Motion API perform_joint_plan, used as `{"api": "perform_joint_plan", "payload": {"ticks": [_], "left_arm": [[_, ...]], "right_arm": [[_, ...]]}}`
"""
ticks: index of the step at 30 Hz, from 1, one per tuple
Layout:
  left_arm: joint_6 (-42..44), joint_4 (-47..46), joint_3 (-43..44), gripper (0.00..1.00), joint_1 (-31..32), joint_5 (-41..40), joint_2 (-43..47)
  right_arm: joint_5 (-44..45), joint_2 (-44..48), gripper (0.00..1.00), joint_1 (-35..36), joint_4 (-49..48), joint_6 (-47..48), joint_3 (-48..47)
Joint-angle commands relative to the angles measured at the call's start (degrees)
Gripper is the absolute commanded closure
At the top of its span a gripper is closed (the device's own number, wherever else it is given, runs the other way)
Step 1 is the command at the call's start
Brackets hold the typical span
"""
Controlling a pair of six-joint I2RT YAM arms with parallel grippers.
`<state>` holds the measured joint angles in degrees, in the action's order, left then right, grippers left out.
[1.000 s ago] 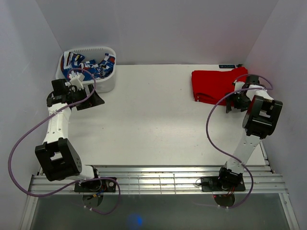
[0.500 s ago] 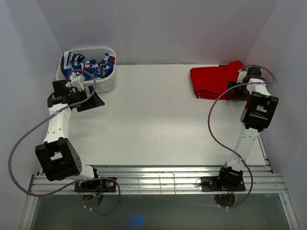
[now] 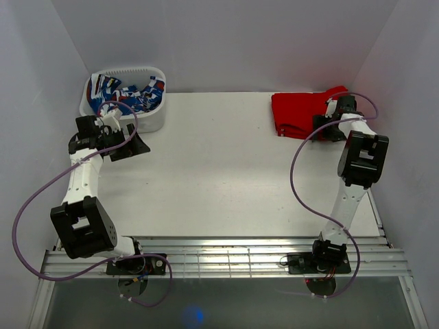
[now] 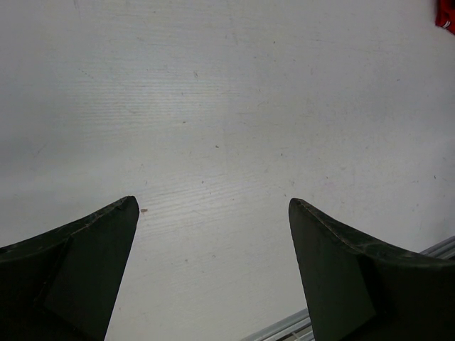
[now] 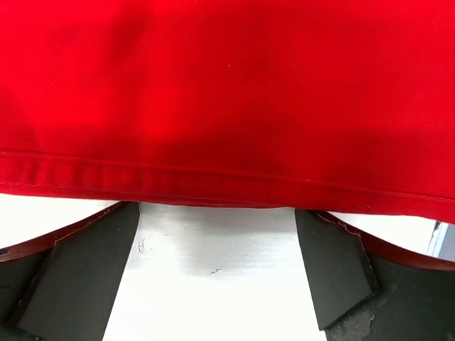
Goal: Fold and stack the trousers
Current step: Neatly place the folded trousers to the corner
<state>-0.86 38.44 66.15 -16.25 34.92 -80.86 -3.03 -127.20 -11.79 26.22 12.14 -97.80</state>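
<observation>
Red folded trousers (image 3: 296, 113) lie hem-crosswise just ahead of the right gripper (image 5: 217, 209), spread and empty; the left gripper (image 4: 212, 204), likewise spread, hangs well away.

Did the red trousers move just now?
Yes. The trousers slid away from the arms, toward the back wall. Their far side now reaches the far edge of the table, and the right gripper is at their hem.

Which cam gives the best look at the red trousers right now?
Top external: the trousers show nearly whole, folded at the table's far right corner. Right wrist sees only a hemmed edge up close, past the open right gripper. Left wrist catches just a red sliver in its top right corner.
</observation>
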Motion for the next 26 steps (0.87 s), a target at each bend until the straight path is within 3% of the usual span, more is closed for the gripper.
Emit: {"api": "perform_joint_plan", "payload": {"ticks": [1,4,8,14,18,22,26], "left_arm": [[0.68,1.99,1.61,0.02,-0.27,0.94,0.71],[2.53,3.84,3.46,0.02,-0.53,1.56,0.00],[6.72,5.24,6.17,0.02,-0.54,3.93,-2.02],[17.28,5.42,8.56,0.02,-0.54,4.99,-3.43],[20.19,3.77,4.27,0.02,-0.62,4.55,-0.80],[20.81,-2.66,-9.59,0.02,-0.54,1.13,8.07],[20.20,-4.94,-17.01,0.02,-0.54,-4.67,16.42]], "right_arm": [[2.76,-3.59,0.04,0.19,3.58,2.52,-1.08],[1.54,1.49,0.02,-0.86,3.40,7.10,2.51],[-5.12,18.06,0.10,-1.13,2.87,12.29,13.30],[-11.55,41.01,0.10,-1.13,3.66,11.42,23.08],[-16.38,50.27,0.10,-1.13,10.24,10.35,28.44],[-23.76,62.38,0.10,-1.04,14.90,14.39,39.49],[-26.33,71.02,0.10,-1.13,16.23,15.72,46.11]]}}
